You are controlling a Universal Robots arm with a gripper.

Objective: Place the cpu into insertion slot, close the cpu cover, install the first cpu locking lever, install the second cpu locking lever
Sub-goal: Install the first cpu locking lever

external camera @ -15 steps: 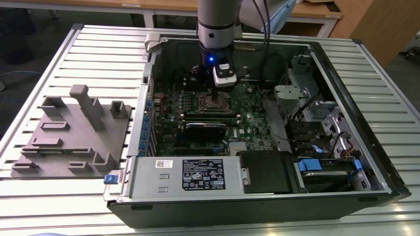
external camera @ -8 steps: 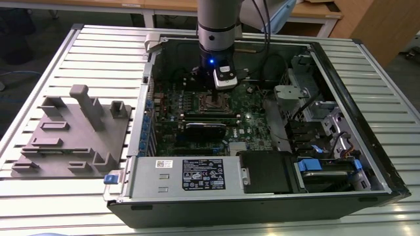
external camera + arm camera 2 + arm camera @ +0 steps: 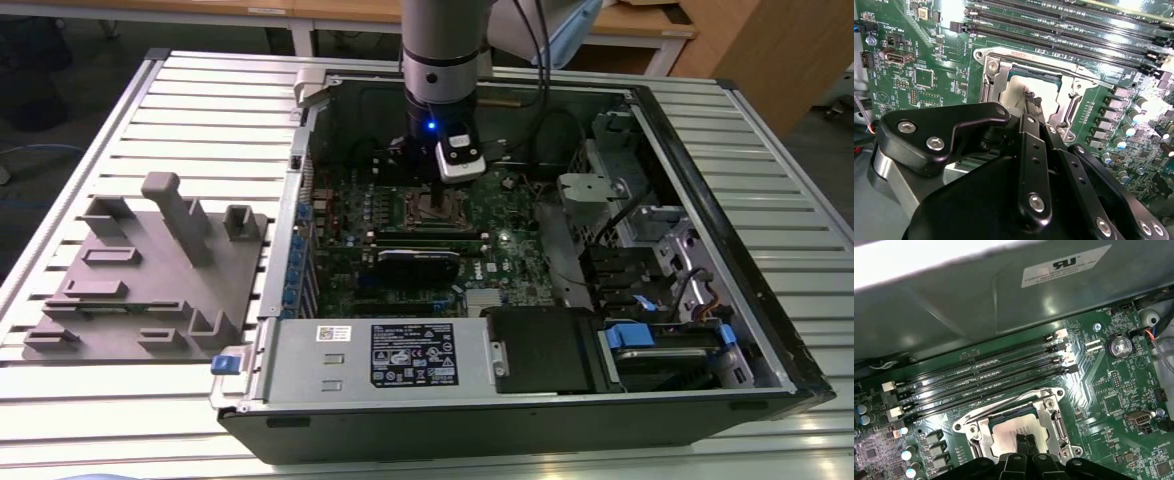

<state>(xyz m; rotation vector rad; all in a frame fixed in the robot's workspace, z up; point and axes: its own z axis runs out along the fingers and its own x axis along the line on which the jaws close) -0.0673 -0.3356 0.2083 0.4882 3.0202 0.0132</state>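
Inside the open computer case, my gripper [image 3: 451, 186] hangs just above the insertion slot [image 3: 434, 206] on the green motherboard [image 3: 350, 226]. In both wrist views the cpu [image 3: 1006, 429] [image 3: 1016, 84] lies in the slot, its silver-grey top showing through the window of the cpu cover [image 3: 978, 434] [image 3: 993, 75]. The cover lies flat over it. My gripper [image 3: 1024, 439] [image 3: 1030, 102] is shut, its tips together right over the cpu top with nothing between them. A thin metal locking lever [image 3: 1072, 113] [image 3: 1056, 421] runs along one side of the socket.
Long black memory slots [image 3: 984, 375] run beside the socket, close to the case wall [image 3: 1004, 300]. A black card [image 3: 420, 262] stands just in front of the socket. The power supply [image 3: 387, 355], a drive cage [image 3: 641, 230] and a grey fixture [image 3: 147, 270] on the table surround it.
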